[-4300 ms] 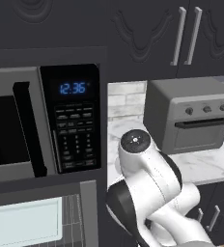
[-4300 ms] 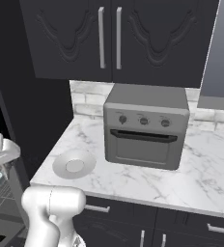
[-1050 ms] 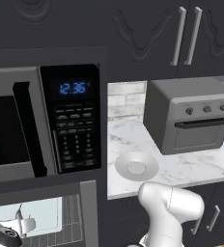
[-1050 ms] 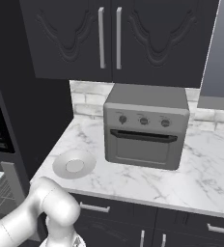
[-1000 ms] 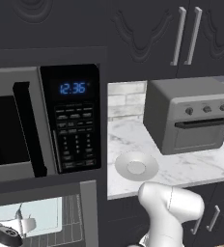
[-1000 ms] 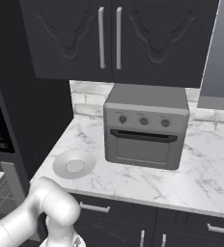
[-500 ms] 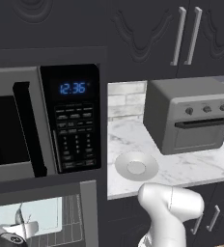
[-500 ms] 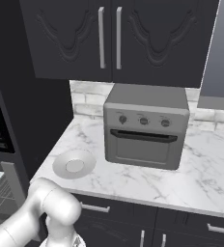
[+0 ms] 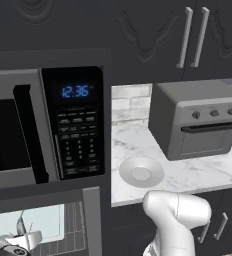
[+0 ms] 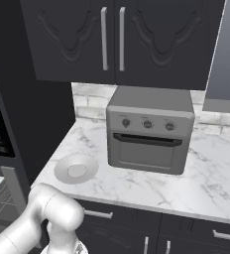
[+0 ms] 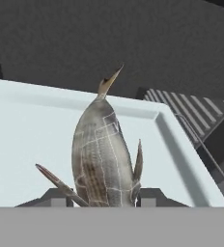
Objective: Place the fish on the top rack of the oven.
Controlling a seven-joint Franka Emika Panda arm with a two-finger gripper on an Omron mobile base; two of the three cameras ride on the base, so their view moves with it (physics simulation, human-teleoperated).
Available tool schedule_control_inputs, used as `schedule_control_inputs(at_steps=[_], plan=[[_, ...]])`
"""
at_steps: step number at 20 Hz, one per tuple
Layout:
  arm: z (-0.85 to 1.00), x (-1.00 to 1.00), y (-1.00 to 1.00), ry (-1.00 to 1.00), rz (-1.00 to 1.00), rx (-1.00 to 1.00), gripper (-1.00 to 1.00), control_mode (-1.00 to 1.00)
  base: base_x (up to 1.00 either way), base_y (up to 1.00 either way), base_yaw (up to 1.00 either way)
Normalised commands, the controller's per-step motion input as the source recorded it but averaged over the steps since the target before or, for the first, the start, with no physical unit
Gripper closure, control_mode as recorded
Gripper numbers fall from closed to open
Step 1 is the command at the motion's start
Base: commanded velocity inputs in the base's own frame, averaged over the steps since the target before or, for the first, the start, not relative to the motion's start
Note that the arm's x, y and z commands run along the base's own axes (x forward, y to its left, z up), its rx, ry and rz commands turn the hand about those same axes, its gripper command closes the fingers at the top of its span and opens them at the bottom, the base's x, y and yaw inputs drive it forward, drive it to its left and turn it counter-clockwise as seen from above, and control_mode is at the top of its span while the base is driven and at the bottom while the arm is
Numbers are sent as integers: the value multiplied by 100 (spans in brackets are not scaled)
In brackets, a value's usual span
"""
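My gripper (image 11: 102, 198) pinches one fish (image 11: 102, 154) above the pale tray of the top rack (image 11: 27, 130); the left base view adds one microwave (image 9: 48, 125), one toaster oven (image 9: 200, 117), one plate (image 9: 141, 171).

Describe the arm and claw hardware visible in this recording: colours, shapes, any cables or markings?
The arm is glossy white with rounded, bulbous link housings and smooth joints; no cables show, but dark markings do. The claw has two small dark, blocky finger tips.

Silvery-grey fish (image 11: 102, 154) stands over the pale tray (image 11: 27, 140) on the oven's top rack (image 11: 193, 113).
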Motion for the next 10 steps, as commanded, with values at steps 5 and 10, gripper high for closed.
schedule_control_inputs(at_steps=[5, 10], plan=[[-7, 0, 0, 5, 0, 1, 100, -100, 0, 0, 0], [0, 5, 0, 6, 0, 0, 100, -100, 0, 0, 0]])
